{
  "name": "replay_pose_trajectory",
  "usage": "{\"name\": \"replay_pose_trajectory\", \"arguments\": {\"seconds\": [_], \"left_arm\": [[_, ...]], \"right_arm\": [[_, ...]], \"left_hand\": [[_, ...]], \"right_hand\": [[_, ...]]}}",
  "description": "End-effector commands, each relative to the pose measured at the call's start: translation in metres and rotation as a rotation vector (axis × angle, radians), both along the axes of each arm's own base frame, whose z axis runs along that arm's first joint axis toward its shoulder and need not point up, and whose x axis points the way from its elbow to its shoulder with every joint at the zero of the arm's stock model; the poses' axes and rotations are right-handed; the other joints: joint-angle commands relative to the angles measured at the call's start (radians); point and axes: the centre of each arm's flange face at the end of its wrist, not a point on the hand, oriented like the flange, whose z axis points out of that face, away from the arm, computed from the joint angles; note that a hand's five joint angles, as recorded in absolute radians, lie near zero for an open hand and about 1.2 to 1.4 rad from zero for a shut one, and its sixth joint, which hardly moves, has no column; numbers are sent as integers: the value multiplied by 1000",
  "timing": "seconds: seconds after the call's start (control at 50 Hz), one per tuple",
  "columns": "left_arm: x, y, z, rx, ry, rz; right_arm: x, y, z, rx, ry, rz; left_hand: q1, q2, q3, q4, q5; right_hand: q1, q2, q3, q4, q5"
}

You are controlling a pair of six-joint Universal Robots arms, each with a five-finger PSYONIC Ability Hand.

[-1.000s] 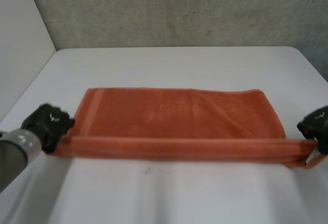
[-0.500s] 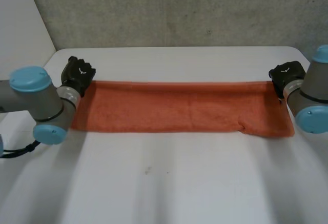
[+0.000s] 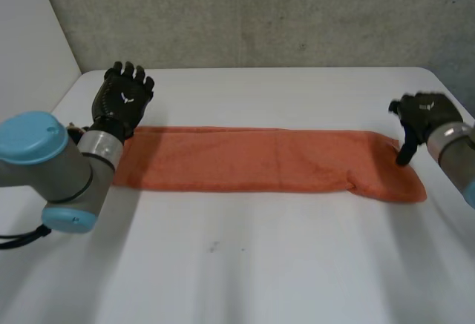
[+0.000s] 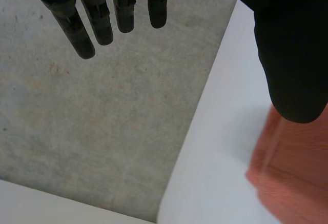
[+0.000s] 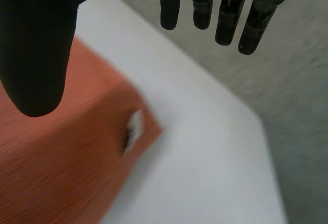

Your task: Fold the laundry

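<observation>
Left hand (image 3: 122,103): hovering by the far left corner of the towel (image 3: 260,159), back of the hand facing the head camera. Fingers are staying straight and fanned out, gripping nothing. In its wrist view the fingertips are pointing past the table edge at the concrete wall (image 3: 260,12), and the towel corner is sitting just below the thumb.
Left arm (image 3: 52,162): reaching in from the near left, with the wrist overlapping the towel's left end.
Right hand (image 3: 427,111): hanging over the far right corner of the towel, fingers loose and apart, holding nothing. One digit is pointing down at the cloth; can't tell if it's touching.
Towel: orange, lying flat on the white table (image 3: 245,265) as a long narrow folded band, running left to right. The near right corner is sticking out a bit.
Tag (image 5: 134,125): small white tag showing at the towel corner, near the right thumb. Print isn't readable.
Hand markings: small white mark showing on the back of each hand, no legible text.
</observation>
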Motion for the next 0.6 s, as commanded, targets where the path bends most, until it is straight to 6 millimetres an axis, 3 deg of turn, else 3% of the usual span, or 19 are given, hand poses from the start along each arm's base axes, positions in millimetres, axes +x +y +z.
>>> {"name": "replay_pose_trajectory", "arguments": {"seconds": [0.02,0.24,0.32,0.34,0.52,0.6], "left_arm": [[7,18,-3,80,95,-6],[9,26,-17,156,155,-6],[9,27,-15,154,158,-7],[9,26,-15,151,157,-5],[11,26,-14,148,160,2],[12,27,-15,153,159,4]], "right_arm": [[-18,30,-32,198,-20,24],[-28,22,-55,201,-21,1],[-30,17,-60,177,-14,-6],[-33,13,-59,157,-14,-12],[-60,-6,-61,117,35,-73],[-89,-18,-54,88,111,-129]], "left_hand": [[-29,-29,-40,-30,-48],[-29,-29,-40,-30,-48],[-29,-29,-40,-30,-48],[-29,-29,-40,-30,-48],[-29,-29,-40,-30,-48],[-29,-29,-40,-30,-48]], "right_hand": [[100,89,97,75,68],[438,426,435,412,405],[898,886,895,872,865],[1186,1174,1183,1160,1153],[1189,1177,1186,1163,1156],[1189,1177,1186,1163,1156]]}}
